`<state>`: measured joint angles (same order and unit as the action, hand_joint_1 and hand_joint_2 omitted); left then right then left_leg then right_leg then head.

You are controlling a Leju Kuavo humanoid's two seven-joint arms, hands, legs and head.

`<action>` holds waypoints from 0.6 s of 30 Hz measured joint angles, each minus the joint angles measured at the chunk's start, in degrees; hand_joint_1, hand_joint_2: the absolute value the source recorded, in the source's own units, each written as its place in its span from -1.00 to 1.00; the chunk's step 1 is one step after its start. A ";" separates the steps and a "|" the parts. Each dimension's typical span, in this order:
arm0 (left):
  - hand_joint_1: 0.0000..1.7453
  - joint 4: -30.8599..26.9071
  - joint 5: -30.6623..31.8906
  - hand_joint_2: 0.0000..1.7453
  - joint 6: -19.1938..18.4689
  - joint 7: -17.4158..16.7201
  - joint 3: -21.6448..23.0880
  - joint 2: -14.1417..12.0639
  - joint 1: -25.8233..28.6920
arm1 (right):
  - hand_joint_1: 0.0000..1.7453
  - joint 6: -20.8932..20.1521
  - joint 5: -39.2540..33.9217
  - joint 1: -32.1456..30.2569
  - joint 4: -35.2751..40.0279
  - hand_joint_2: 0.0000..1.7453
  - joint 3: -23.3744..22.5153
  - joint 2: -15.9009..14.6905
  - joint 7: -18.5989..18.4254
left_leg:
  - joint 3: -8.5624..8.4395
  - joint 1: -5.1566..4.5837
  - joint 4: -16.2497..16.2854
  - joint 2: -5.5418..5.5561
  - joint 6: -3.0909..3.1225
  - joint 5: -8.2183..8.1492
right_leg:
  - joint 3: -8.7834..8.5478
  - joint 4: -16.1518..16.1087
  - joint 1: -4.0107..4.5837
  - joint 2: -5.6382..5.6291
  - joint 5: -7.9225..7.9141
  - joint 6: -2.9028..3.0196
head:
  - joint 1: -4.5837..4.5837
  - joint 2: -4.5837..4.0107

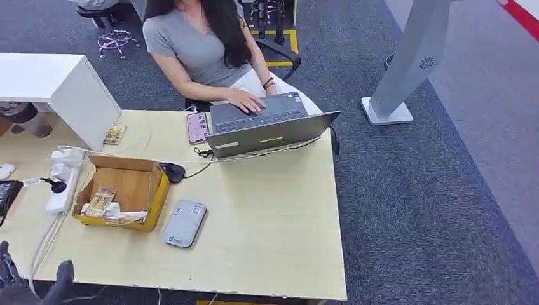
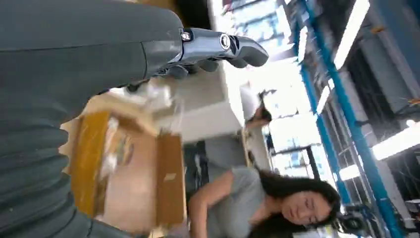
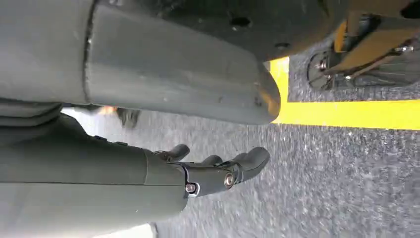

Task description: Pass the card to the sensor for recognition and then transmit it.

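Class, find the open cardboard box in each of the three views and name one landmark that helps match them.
Head view: the cardboard box sits on the table's left part, beside the grey sensor.
Left wrist view: the box lies beyond the left hand, blurred.
Right wrist view: not in it.
Shared landmark: the person in the grey top.

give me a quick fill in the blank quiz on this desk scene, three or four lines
1. The cardboard box sits on the table directly beside the grey ____.
2. A person types on the open ____ at the table's far edge.
3. The left hand hovers at the table's near corner holding ____.
4. The black mouse lies between the box and the ____.

Missing words: card reader; laptop; nothing; laptop

Card reader, laptop.
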<state>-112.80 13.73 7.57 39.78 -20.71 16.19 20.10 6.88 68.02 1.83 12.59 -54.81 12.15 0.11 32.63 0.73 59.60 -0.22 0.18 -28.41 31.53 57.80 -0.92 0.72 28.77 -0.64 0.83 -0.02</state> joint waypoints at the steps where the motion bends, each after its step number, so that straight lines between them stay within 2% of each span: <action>1: -1.00 0.57 6.15 1.00 5.24 -1.75 2.08 -1.92 -2.15 | -1.00 -0.39 1.18 0.11 -0.04 -1.00 0.68 0.00 -0.31 | -0.03 0.01 0.00 0.01 -0.04 0.04 | 0.02 0.00 0.00 0.01 -0.08 0.10 | -0.04 0.00; 3: -1.00 3.86 20.91 1.00 13.19 -8.96 5.62 -5.86 -8.18 | -1.00 -1.12 3.61 0.37 -0.07 -1.00 2.14 0.00 -1.20 | 0.03 0.01 -0.01 0.20 -0.06 0.27 | 0.02 0.02 0.01 0.22 -0.11 0.12 | 0.04 0.00; 5: -1.00 11.34 35.82 1.00 17.34 -19.63 9.31 -10.71 -16.88 | -1.00 -1.84 5.77 0.81 -0.24 -1.00 3.69 0.00 -2.03 | 0.04 0.02 0.00 0.21 -0.12 0.48 | 0.31 0.03 0.02 0.22 -0.27 0.20 | 0.09 0.00; 7: -1.00 23.30 49.02 1.00 17.70 -29.72 13.51 -15.50 -29.39 | -1.00 -2.62 8.09 1.32 -0.33 -1.00 5.64 0.00 -2.69 | 0.47 0.11 -0.01 0.78 -0.17 0.84 | 0.39 0.12 0.05 0.68 -0.46 0.24 | -0.02 0.00; 8: -1.00 27.76 53.33 1.00 17.87 -33.45 15.04 -17.23 -33.65 | -1.00 -2.88 8.75 1.78 -0.33 -1.00 6.44 0.00 -2.71 | 0.48 0.11 -0.02 0.63 -0.32 0.91 | 0.63 0.14 0.07 0.60 -0.68 0.50 | -0.26 0.00; 9: -1.00 31.87 56.51 1.00 18.09 -36.03 16.85 -19.06 -37.74 | -1.00 -3.10 9.22 2.04 -0.35 -1.00 7.10 0.00 -2.71 | 0.53 0.10 -0.02 0.12 -0.34 0.93 | 0.79 0.16 0.10 0.18 -0.90 0.49 | -0.11 0.00; 10: -1.00 38.47 60.06 1.00 18.13 -38.32 18.17 -20.35 -42.47 | -1.00 -3.21 9.68 2.04 -0.39 -1.00 7.78 0.00 -2.86 | 0.66 0.10 0.00 -0.07 -0.31 1.08 | 0.94 0.17 0.11 -0.10 -1.05 0.34 | 0.39 0.00; 13: -1.00 53.50 64.19 1.00 17.83 -41.53 22.39 -22.67 -55.38 | -1.00 -3.28 10.16 2.14 -0.48 -1.00 9.24 0.00 -3.06 | 1.19 0.16 0.01 -0.17 -0.33 1.35 | 1.21 0.19 0.18 -0.25 -1.45 0.38 | 0.15 0.00; 15: -1.00 59.65 65.21 1.00 17.52 -42.59 23.94 -23.70 -60.71 | -1.00 -3.41 10.49 2.03 -0.48 -1.00 9.87 0.00 -3.17 | 1.19 0.13 0.01 -0.58 -0.32 1.33 | 1.36 0.19 0.16 -0.66 -1.50 0.33 | 0.20 0.00; 18: -1.00 65.95 67.32 1.00 16.69 -44.06 26.16 -24.27 -65.48 | -1.00 -3.93 10.95 2.02 -0.50 -1.00 10.73 -0.02 -3.76 | 1.23 0.14 0.03 -0.59 -0.31 1.33 | 1.42 0.16 0.16 -0.67 -1.51 0.32 | 0.17 0.00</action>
<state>-46.86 81.05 24.26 -4.29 5.45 -8.09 -45.39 2.95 78.97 3.85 12.09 -44.08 12.13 -3.65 33.86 0.86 59.63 -0.81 -0.13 -27.08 32.95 57.97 -0.76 0.05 27.27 -0.32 1.01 -0.02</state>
